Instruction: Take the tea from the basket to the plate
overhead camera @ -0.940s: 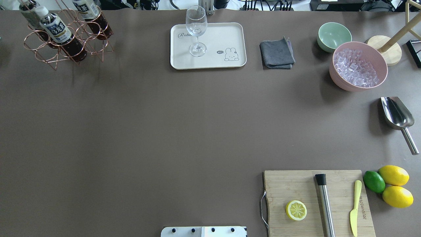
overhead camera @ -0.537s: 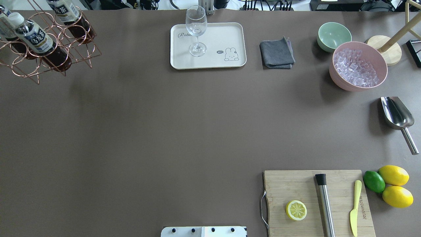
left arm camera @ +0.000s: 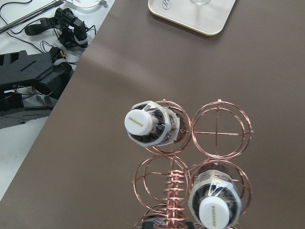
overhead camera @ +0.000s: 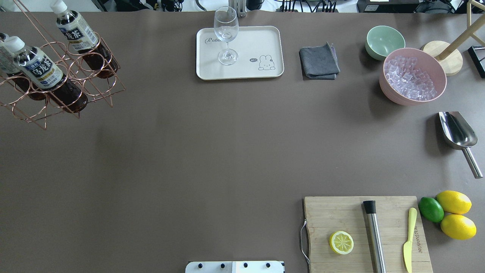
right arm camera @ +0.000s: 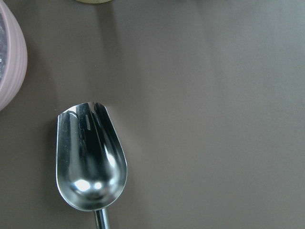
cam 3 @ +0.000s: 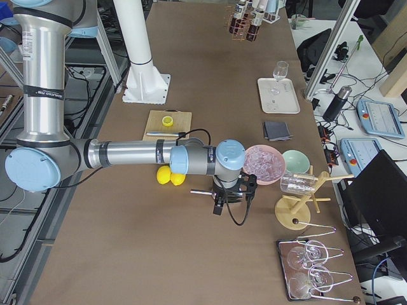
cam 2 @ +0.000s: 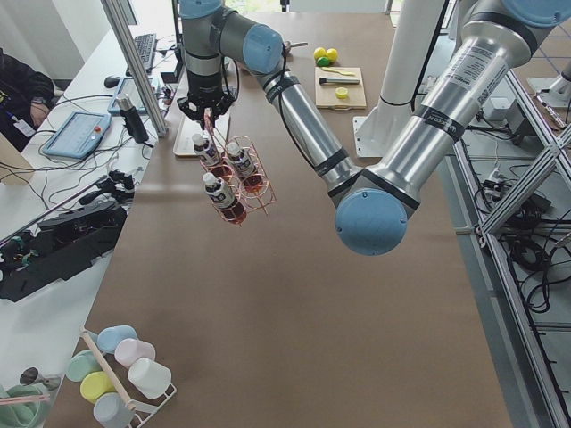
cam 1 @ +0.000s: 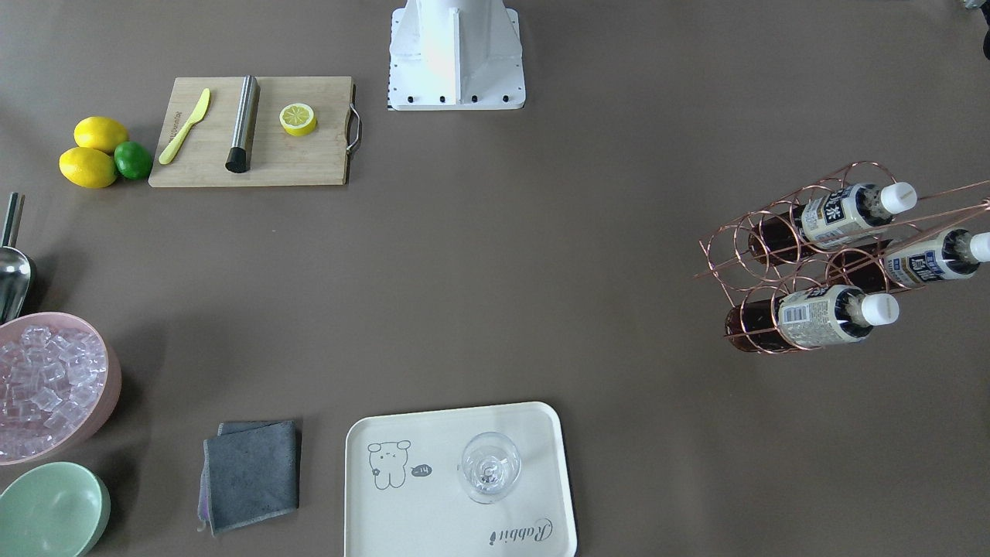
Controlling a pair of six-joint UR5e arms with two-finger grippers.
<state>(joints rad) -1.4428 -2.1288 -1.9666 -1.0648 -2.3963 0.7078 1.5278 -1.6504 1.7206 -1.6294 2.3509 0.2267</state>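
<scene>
The basket [overhead camera: 91, 72] with its tea [overhead camera: 38, 70] is hanging under my left gripper [cam 2: 207, 111], whose jaws are closed on its handle, and the plate [overhead camera: 257, 41] is lying well off to its right.

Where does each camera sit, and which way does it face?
Front-facing: across the table, facing the base.
Overhead: above and behind the base, looking forward.
Left side: table end; left arm, basket hanging below.
Right side: opposite end; right arm by ice bowl.
Left wrist: down onto bottles.
Right wrist: down onto scoop.
Front-facing and overhead share the tray.
</scene>
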